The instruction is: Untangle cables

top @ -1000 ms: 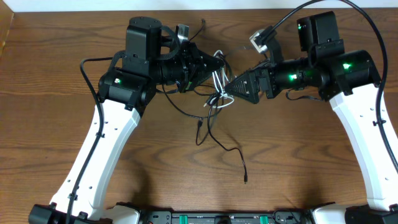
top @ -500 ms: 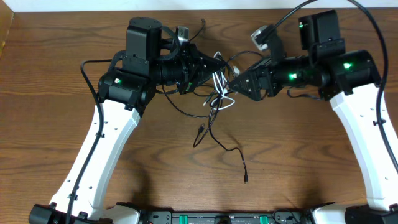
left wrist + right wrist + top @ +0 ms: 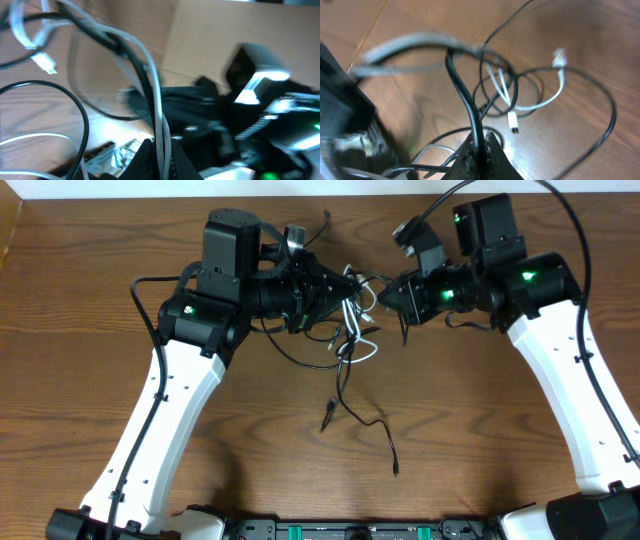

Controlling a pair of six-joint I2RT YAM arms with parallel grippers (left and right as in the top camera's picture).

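Separation of the knot is the step in hand, as I judge it. The cables (image 3: 352, 320) bunch near the middle of the table's (image 3: 70, 360) far edge, strung between the two grippers. The left gripper (image 3: 161, 152) is clamped on a white cable (image 3: 159, 115). The right gripper (image 3: 480, 147) pinches a black cable (image 3: 465, 97). One black plug end (image 3: 396, 471) trails toward the near edge. The next move likely calls for drawing the grippers apart slowly, watching for loops that cinch tighter.
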